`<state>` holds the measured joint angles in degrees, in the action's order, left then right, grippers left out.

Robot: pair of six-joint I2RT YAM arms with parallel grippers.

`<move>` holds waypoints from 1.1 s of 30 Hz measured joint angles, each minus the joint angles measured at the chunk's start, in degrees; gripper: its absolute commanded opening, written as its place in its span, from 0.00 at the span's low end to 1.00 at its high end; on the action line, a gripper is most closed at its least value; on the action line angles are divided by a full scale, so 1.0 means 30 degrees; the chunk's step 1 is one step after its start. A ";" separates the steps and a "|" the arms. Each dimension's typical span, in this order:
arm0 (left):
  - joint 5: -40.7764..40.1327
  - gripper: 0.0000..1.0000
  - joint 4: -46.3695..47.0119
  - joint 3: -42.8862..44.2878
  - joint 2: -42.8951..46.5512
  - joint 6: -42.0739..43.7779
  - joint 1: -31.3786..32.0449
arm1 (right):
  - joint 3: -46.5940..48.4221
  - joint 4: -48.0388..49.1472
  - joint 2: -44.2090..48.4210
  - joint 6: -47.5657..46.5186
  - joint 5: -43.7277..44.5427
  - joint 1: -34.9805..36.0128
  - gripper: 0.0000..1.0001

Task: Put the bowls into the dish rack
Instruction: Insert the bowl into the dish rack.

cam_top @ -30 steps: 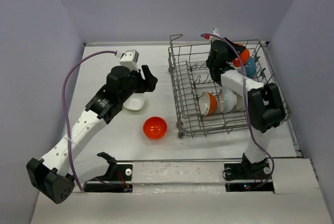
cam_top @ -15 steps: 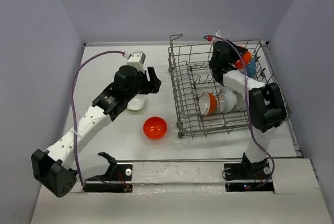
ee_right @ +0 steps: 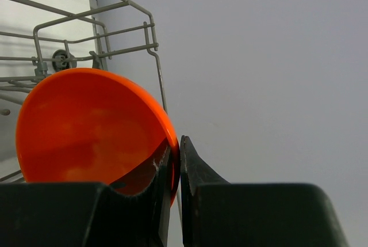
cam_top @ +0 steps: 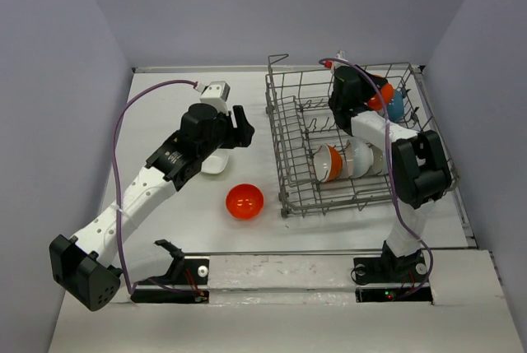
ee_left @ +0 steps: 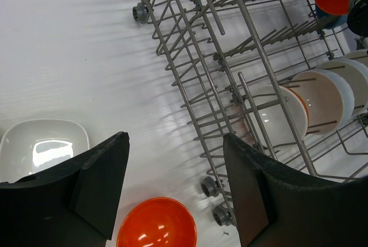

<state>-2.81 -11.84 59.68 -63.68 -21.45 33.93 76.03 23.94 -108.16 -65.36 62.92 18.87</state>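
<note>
Right hand (ee_right: 175, 169) is clenched on the rim of an orange-red bowl (ee_right: 86, 126), one finger inside the glossy hollow and one against the back. It holds the bowl on edge above the far right corner of the dish rack (cam_top: 282, 151). The right arm rises from its base beside the rack's near right corner, folds at the elbow over the right wall and reaches toward the far end.

The rack is a large grey wire basket with rows of upright tines and small wheels along its base, standing on the right half of the white surface (cam_top: 156, 114). Inside it, a short row of bowls (cam_top: 344, 160) stands on edge between the tines, white-faced, the leftmost with an orange back. A blue bowl (cam_top: 396, 107) sits in the far right corner, just beside the held one.

The left arm stretches diagonally from the near left corner toward the middle. The left hand (ee_left: 175, 143) is released, fingers spread wide and grasping nothing, above a squarish white bowl (ee_left: 43, 146). A second orange-red bowl (cam_top: 244, 202) rests hollow-up on the surface near the rack's near left corner.
</note>
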 measured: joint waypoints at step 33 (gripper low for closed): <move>-0.0474 0.75 -0.0007 0.0000 0.0000 0.0204 0.0583 | 0.0532 0.0022 -0.0605 -0.0124 0.0415 0.0342 0.01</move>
<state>-4.23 -11.86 59.68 -63.68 -20.84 35.68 77.62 24.01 -109.97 -65.73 64.16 19.90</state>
